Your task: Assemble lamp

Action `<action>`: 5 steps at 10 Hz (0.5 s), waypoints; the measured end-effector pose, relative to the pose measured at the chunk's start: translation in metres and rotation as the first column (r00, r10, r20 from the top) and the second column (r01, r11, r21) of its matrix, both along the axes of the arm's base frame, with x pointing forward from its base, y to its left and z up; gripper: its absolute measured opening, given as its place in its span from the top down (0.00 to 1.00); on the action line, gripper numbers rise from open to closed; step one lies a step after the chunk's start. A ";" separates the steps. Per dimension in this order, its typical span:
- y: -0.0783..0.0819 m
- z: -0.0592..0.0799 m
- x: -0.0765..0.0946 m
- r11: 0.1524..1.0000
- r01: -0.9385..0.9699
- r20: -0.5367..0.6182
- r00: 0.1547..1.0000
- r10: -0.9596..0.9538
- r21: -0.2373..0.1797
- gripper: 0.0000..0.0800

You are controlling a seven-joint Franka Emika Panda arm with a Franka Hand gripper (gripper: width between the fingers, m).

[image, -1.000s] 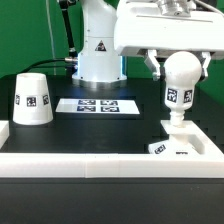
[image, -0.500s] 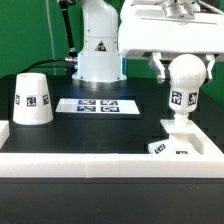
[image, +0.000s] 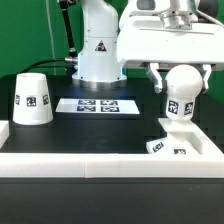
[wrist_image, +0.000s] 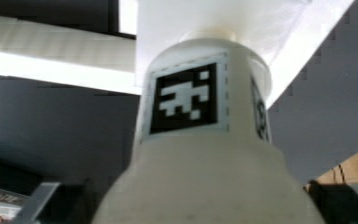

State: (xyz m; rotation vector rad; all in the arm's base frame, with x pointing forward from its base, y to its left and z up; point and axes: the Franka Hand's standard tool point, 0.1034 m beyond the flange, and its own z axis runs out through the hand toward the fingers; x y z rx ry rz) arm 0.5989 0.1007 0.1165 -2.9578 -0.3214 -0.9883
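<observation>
Exterior view: the big white robot arm [image: 100,40] is cut off at the top, so only part of it shows. It has a small triangle sticker that is too small to read. A low white wall [image: 90,162] runs along the front and the black table [image: 120,128] shows in front of it too.

The shade [image: 32,98] stands on its wide end at the exterior view's left, well apart from the other lamp parts. It has a black-and-white square tag on its side. The marker board [image: 98,105] lies flat between the shade and the bulb [image: 180,95].

The gripper [image: 181,78] pinches the bulb's round top between two fingers [image: 155,76]. The bulb leans a little. Its stem reaches down to the base [image: 185,135] at the exterior view's right, but I cannot tell how far in it sits.

In the wrist view the bulb looks blurry and fills the middle of the picture. Its square tag [wrist_image: 188,100] has no words.
</observation>
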 end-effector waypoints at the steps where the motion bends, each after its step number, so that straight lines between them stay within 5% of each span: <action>1: 0.000 0.000 0.000 1.000 0.000 0.001 1.000 0.000 0.000 0.28; 5: 0.000 -0.003 -0.002 1.000 -0.002 -0.023 1.000 0.002 0.000 0.15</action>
